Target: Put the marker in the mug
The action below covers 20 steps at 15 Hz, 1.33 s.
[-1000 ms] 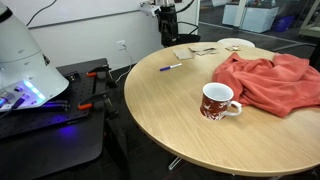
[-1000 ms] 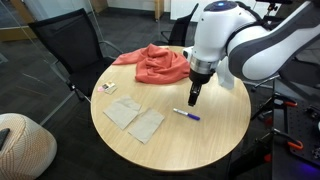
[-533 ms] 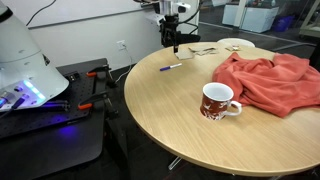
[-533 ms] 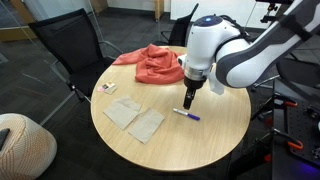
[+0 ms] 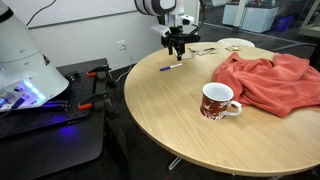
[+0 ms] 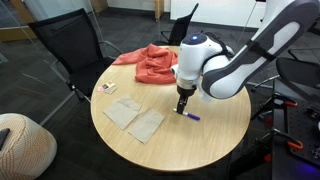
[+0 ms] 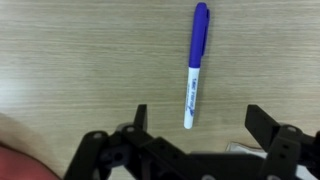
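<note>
Gripper is spread wide and holds nothing. In the wrist view both fingers are clear of the marker. The marker lies flat on the table. Its white end sits in the gap between the fingertips and the blue cap end points straight out ahead of them. The barrel is about midway between the two fingers. In both exterior views the gripper points down right over the marker. The tips don't touch the tabletop. The mug stands upright, well apart from the fingers, further across the table and just beside the red cloth. Two paper pieces lie near the fingers, apart from the marker.
</note>
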{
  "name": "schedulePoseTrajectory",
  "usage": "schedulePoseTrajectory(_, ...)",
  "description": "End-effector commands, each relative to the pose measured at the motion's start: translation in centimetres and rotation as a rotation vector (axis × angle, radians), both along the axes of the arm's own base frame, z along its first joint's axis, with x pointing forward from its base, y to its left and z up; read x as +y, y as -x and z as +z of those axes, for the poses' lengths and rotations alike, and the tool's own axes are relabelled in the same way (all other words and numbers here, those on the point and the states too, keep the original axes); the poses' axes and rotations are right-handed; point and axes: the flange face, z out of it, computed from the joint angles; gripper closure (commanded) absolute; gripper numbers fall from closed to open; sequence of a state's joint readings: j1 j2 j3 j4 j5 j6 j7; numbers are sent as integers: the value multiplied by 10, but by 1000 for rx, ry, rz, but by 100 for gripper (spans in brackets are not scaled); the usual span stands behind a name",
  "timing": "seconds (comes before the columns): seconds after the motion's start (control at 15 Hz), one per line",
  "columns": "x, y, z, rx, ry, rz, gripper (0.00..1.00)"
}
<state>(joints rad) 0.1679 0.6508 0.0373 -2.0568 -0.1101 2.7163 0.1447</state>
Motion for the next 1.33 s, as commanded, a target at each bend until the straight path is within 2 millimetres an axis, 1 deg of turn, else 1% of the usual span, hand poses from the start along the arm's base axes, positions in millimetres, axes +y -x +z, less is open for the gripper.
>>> schedulePoseTrajectory(0.0,3,-10,-12,-16,13,-32,0)
schedulePoseTrajectory(0.47,5,-20,-30,-14,36,-63,0)
schedulePoseTrajectory(0.93,1,-20,-44,3,42,-81,0)
schedulePoseTrajectory(1.0,0,-19,-45,4,43,-79,25)
schedulePoseTrajectory(1.07,0,-18,-46,5,44,-78,26)
schedulePoseTrajectory(1.2,0,-17,-48,8,43,-81,41)
schedulePoseTrajectory(1.27,0,-17,-48,9,43,-81,51)
